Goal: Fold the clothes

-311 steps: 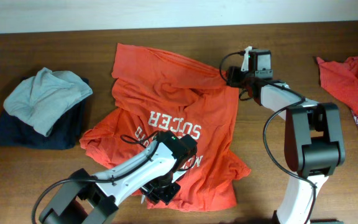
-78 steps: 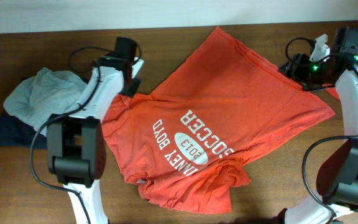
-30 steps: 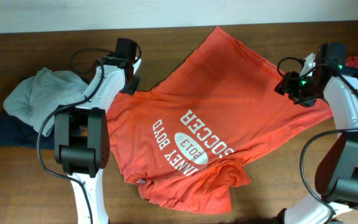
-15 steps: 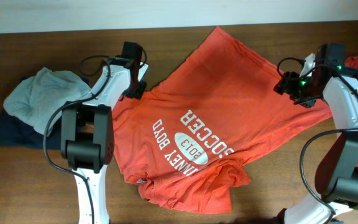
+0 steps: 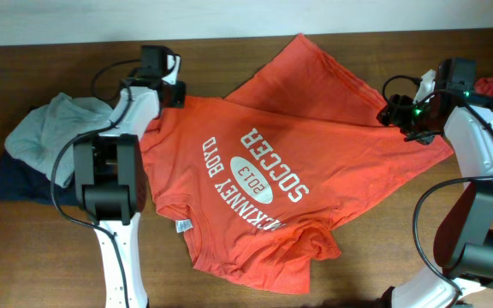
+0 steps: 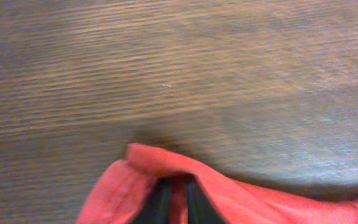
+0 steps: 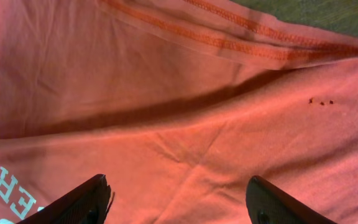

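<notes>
Overhead, the orange-red short-sleeved cotton T-shirt (image 5: 315, 162) is seen spread but unfolded, its edge pinched between the fingers of the left gripper (image 6: 176, 200), its cloth lying beneath the parted fingers of the right gripper (image 7: 179, 190); all folding is judged left.

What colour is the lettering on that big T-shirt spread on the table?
White lettering on an orange-red T-shirt, clearest from overhead.

orange T-shirt (image 5: 341, 150), white upside-down lettering "BOYD 2013 SOCCER", partly "KINNEY"
</notes>
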### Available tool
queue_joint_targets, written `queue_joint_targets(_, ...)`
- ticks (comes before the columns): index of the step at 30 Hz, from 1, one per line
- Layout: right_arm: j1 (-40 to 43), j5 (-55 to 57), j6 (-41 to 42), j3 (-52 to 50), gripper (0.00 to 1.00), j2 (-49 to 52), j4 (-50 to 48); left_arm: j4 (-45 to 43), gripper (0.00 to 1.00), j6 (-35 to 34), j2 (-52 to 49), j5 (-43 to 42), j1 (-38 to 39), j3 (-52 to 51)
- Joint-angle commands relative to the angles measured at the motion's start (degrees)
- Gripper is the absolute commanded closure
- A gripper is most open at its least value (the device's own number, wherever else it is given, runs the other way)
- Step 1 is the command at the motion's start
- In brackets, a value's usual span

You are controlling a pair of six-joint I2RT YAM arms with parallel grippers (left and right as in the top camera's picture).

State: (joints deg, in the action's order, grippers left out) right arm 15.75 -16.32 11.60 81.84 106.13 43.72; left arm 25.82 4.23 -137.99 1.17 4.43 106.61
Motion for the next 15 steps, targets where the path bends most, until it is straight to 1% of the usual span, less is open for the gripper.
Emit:
queue_joint_targets(1, -0.3, 2.4, -0.1, -0.3, 0.25, 0.8, 0.4, 3.2, 0.81, -0.5, -3.0, -2.3, -1.6, 4.5)
queue_joint_targets(3, -0.3, 5.5, -0.1, -0.3, 0.25, 1.2, 1.5, 7.0, 0.71, 0.8, -2.9, -2.3, -1.6, 8.5)
queue_joint_targets(4, -0.2, 9.6, -0.1, -0.3, 0.24, 1.8, 2.7, 11.9, 0.66, 1.9, -2.9, -2.3, -1.6, 13.0)
queue_joint_targets(6, -0.1, 14.4, 1.0, -0.3, 0.22, 3.0, 4.9, 17.7, 0.58, 1.9, -2.9, -2.3, -1.6, 18.3)
queue_joint_targets(7, 0.1, 15.1, 1.7, -0.3, 0.21, 3.4, 5.7, 19.5, 0.57, 1.9, -2.9, -2.3, -1.6, 20.0)
queue_joint_targets(8, 0.6, 16.0, 3.2, -0.3, 0.21, 4.6, 7.2, 23.0, 0.52, 1.9, -2.9, -2.3, -1.6, 23.3)
queue_joint_targets(9, 1.2, 15.9, 4.2, -0.3, 0.19, 5.6, 8.0, 25.6, 0.5, 1.9, -2.9, -2.3, -1.5, 25.6)
queue_joint_targets(10, 2.4, 15.7, 5.4, -0.4, 0.19, 7.2, 8.5, 29.6, 0.5, 1.9, -2.9, -2.4, -1.4, 29.1)
queue_joint_targets(12, 4.2, 15.1, 5.5, -0.5, 0.19, 9.2, 8.8, 35.1, 0.5, 1.8, -2.9, -3.1, -1.3, 33.7)
queue_joint_targets(14, 6.0, 13.2, 5.4, -0.9, 0.2, 10.6, 9.1, 42.6, 0.5, 1.8, -2.9, -4.4, -1.1, 39.2)
queue_joint_targets(15, 7.0, 12.2, 5.4, -1.2, 0.25, 11.4, 9.0, 45.8, 0.5, 1.8, -2.9, -5.3, -1.0, 41.4)
